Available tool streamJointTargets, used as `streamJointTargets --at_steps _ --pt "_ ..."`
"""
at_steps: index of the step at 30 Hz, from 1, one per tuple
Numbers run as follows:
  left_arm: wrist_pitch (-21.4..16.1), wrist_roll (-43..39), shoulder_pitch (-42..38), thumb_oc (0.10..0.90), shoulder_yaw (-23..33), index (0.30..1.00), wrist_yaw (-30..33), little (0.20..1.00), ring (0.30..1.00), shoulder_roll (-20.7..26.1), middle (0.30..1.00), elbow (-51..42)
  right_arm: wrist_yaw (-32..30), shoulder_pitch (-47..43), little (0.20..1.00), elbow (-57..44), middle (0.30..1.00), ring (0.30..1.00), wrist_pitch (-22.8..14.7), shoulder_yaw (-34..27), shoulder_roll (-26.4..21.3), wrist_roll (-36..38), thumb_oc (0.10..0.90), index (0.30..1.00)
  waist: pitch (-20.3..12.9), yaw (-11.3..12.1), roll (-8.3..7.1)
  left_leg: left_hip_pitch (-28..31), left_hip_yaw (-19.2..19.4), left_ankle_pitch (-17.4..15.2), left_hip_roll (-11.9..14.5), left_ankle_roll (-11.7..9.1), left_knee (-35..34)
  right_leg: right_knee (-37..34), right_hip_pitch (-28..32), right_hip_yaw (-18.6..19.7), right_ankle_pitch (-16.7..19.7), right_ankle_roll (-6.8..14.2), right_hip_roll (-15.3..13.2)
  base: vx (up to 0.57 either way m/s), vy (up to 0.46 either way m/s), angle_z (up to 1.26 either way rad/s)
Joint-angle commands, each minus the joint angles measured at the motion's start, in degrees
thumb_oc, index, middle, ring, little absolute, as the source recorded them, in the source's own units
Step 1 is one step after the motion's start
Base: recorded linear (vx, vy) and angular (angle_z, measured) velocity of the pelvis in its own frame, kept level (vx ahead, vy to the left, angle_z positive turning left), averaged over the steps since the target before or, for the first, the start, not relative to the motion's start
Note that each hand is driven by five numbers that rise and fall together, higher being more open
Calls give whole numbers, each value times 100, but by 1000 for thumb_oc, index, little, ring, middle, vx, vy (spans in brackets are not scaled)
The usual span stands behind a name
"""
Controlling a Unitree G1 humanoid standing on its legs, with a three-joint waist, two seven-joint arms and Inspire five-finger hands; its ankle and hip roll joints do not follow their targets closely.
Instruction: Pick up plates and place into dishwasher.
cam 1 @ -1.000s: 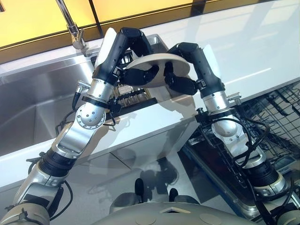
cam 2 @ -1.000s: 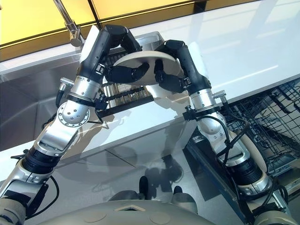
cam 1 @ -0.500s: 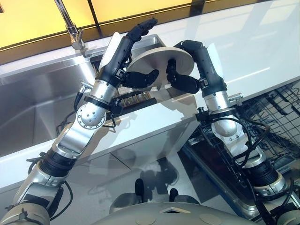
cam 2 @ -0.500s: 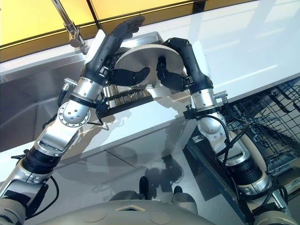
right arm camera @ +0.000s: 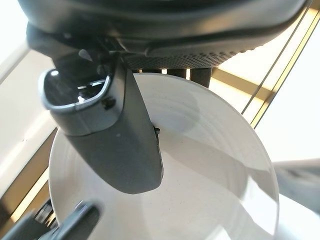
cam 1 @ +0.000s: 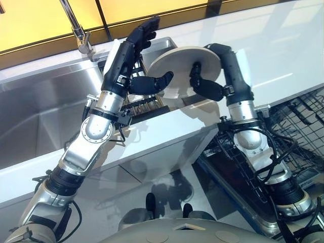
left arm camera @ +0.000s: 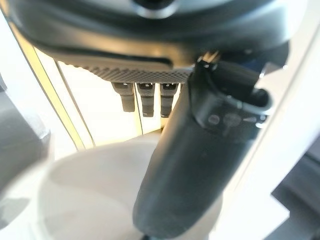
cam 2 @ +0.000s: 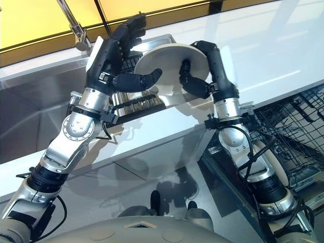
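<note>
Round beige ceramic plate (cam 1: pixel 183 68) sits tilted above the white counter (cam 1: pixel 283 55), pinched by the right hand (cam 1: pixel 207 88). Left hand (cam 1: pixel 132 43) spread, free beside it. Advice: keep grip firm while swinging right toward the wire dishwasher rack (cam 1: pixel 298 121).

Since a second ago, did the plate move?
Yes. The plate, held in the right hand, has shifted to the robot's right and tilted up, away from the faucet.

The right hand (cam 1: pixel 210 87) hides part of the plate (cam 1: pixel 174 68), the dish rack (cam 1: pixel 142 104) sits mostly behind the left hand (cam 1: pixel 132 55), and the dishwasher basket (cam 1: pixel 298 119) is cut off.
</note>
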Motion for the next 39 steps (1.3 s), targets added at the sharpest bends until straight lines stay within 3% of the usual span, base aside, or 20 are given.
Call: streamJointTargets --at_steps 1,6,14,22,27,34,39 --pt "-1168 -286 -9 800 754 900 195 900 900 -6 900 329 -375 -125 200 -140 300 300 -825 -693 -137 -89 100 300 -749 88 -198 378 202 -743 -337 22 9 205 -445 -131 286 398 -61 0 0 0" --pt "-1635 -511 145 800 1055 900 101 900 900 -82 900 292 -416 58 200 21 300 300 -868 -1014 -198 -119 100 300 -768 77 -214 357 223 -732 -320 11 9 186 -439 -149 303 378 -58 0 0 0" --pt "-1594 -652 227 800 1182 900 0 900 900 -113 900 309 -793 138 200 219 300 300 -782 -1396 -365 -359 100 300 -751 71 -253 379 225 -758 -315 3 9 186 -417 -185 296 375 -52 0 1 1" --pt "-1423 -1219 583 800 1339 900 -376 900 900 7 900 686 -1422 -20 200 555 300 300 -514 -2170 -1235 -944 100 300 -725 102 -292 404 178 -775 -321 16 9 225 -408 -136 257 342 -7 2 -3 -1" --pt "-1271 -1592 740 800 1491 900 -703 900 900 166 900 1023 -2105 -65 200 1155 300 300 -168 -2962 -2128 -835 100 300 -726 1 -352 388 253 -781 -283 19 9 353 -470 -58 200 328 30 4 -13 -3" --pt "-1116 -1758 863 800 1683 900 -864 900 900 353 900 1366 -2810 405 200 1676 300 300 24 -3785 -2746 -788 100 300 -738 -156 -378 400 288 -798 -260 35 10 444 -536 146 165 323 82 2 -13 -11" --pt "-1121 -1807 926 800 1736 900 -895 900 900 390 900 1602 -2571 997 200 2352 300 300 452 -4092 -2976 -933 100 300 -704 -222 -389 391 336 -804 -242 42 12 440 -564 271 173 325 121 -11 -35 -9"
